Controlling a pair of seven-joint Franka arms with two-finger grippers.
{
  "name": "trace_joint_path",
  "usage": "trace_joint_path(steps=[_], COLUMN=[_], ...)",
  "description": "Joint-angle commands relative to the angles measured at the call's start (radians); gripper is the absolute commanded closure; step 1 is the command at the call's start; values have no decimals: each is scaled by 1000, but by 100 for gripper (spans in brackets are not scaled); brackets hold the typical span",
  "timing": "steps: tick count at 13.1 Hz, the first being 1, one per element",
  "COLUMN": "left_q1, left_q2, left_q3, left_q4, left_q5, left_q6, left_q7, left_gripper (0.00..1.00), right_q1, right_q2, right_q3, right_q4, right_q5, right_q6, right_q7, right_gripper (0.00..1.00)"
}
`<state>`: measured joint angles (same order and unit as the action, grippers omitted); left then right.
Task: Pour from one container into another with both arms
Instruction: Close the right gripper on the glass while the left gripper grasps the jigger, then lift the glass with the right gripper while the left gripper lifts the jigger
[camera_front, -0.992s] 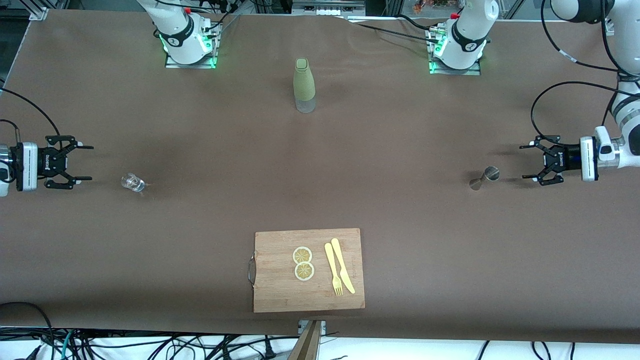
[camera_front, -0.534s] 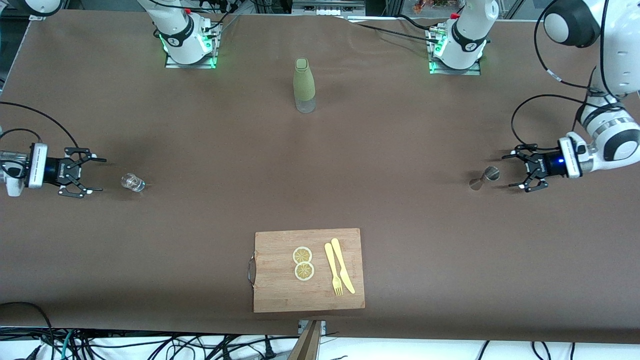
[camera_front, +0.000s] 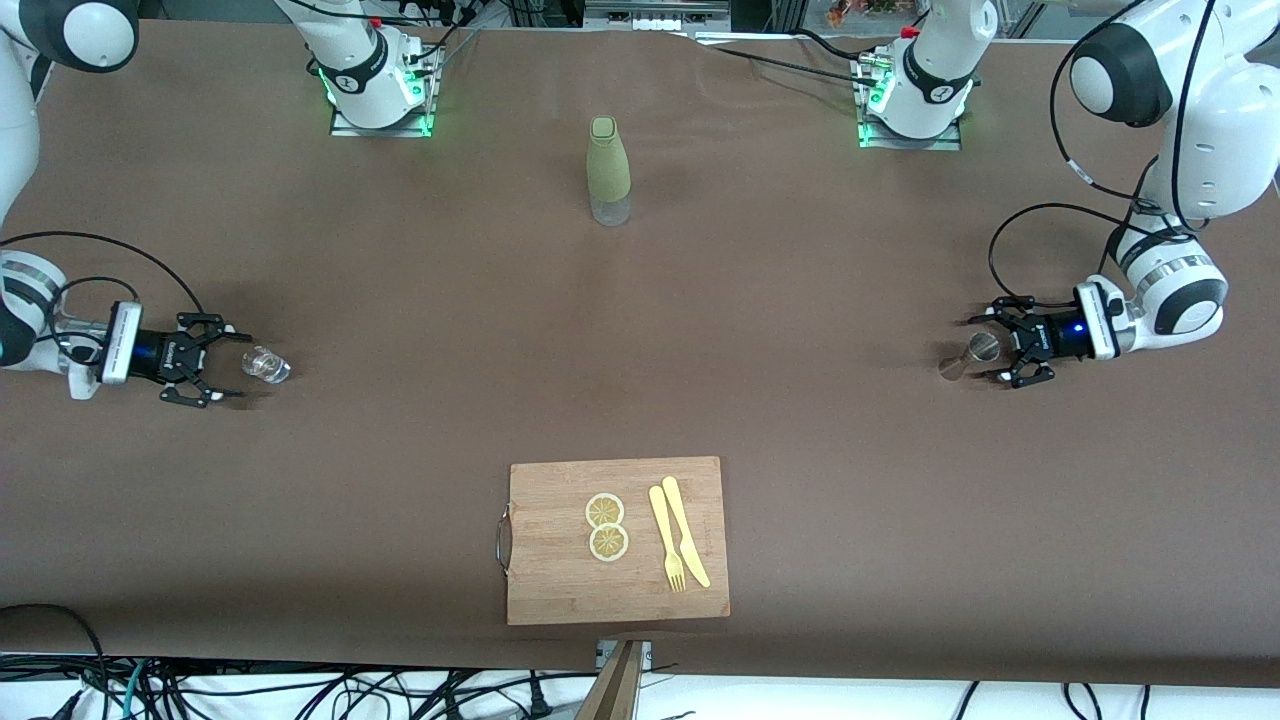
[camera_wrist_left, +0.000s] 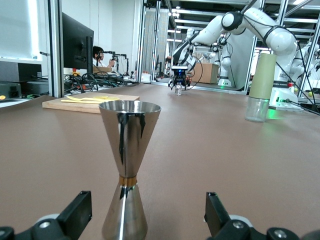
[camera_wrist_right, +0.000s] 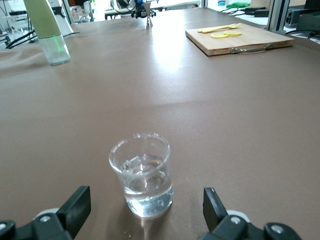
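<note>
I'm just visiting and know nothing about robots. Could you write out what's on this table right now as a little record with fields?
Table: brown cloth
Left gripper: open, low at the table, fingers on either side of the metal jigger
Right gripper: open, low at the table, just short of the small glass
Small glass contents: clear liquid, partly full
Bottle: upright, between the two arm bases
Cutting board: nearest the front camera, holding two lemon slices, a fork and a knife
Held: nothing yet
</note>
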<state>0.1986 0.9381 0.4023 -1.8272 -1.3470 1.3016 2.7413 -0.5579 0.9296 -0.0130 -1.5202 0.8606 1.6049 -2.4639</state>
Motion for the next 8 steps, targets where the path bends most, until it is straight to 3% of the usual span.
trace_joint_path(steps=[1, 6, 8], left_q1=[7, 5, 5], left_q2=[18, 18, 18], left_q3=[-28, -37, -39], left_q4=[19, 22, 22], left_q5=[-32, -34, -32], left_q6=[-10, -10, -10], left_q7=[141, 140, 140], left_gripper=[0, 2, 16], right_q1=[-4, 3, 10], right_q2=[40, 90, 89], right_q3=[19, 36, 45], right_q4=[29, 21, 21], right_q5=[52, 71, 77], right_q6=[1, -8, -11], right_q7=[-23, -61, -61], right_gripper=[0, 0, 2])
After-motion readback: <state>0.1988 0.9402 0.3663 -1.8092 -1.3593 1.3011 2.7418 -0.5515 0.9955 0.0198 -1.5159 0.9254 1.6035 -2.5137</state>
